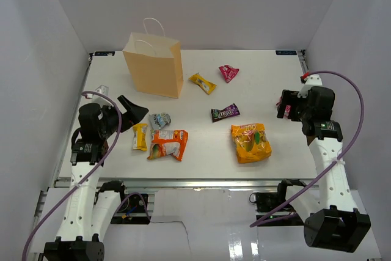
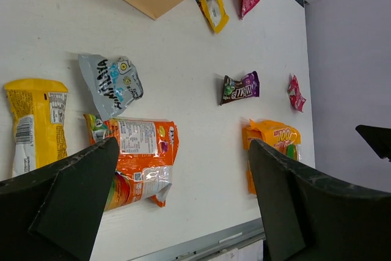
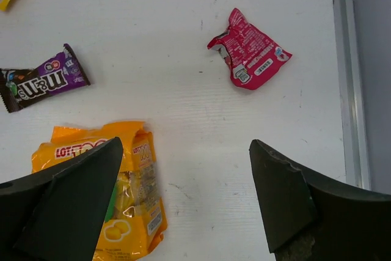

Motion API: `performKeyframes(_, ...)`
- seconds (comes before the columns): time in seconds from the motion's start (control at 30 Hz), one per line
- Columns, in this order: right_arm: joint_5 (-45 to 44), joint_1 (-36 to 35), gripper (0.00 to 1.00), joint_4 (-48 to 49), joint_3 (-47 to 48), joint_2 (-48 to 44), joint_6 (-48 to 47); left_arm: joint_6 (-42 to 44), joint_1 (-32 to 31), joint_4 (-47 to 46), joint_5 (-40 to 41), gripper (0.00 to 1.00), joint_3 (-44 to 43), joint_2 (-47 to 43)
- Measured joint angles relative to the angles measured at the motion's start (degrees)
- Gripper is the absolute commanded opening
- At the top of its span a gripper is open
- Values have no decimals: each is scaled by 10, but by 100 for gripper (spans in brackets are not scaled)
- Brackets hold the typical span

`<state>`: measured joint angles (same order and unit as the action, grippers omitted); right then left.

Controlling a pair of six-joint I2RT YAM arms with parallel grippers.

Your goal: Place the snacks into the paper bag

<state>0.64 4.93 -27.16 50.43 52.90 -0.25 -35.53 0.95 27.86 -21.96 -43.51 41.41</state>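
Note:
The tan paper bag point(image 1: 153, 65) stands upright at the back left. Snacks lie loose on the table: a large orange-yellow bag point(image 1: 250, 142) point(image 3: 104, 194), a dark purple wrapper point(image 1: 225, 112) point(image 3: 40, 80), a yellow wrapper point(image 1: 202, 82), two magenta wrappers point(image 1: 228, 73) point(image 3: 249, 50), an orange-white pouch point(image 1: 168, 144) point(image 2: 137, 157), a silver-blue packet point(image 1: 160, 120) point(image 2: 113, 84) and a yellow packet point(image 1: 140, 136) point(image 2: 36, 123). My left gripper point(image 1: 131, 114) point(image 2: 183, 151) is open and empty above the left packets. My right gripper point(image 1: 286, 107) point(image 3: 186, 148) is open and empty between the orange-yellow bag and a magenta wrapper.
A small silver-white part of my left arm shows at the far left edge. White walls close in the table on the left, back and right. A metal rail point(image 3: 349, 77) runs along the right edge.

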Motion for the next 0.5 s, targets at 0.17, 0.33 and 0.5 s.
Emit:
performKeyframes(0.17,102,2,90,-18,4,1,-68,-7,0,27,8,98,5,-16)
performKeyframes(0.33,305,-1,90,-97,33,3,-241,-10,0,71,52,98,1,14)
performKeyframes(0.5,400,-2,90,-132,40,26,-325,-10,-12,106,108,95,-19,104)
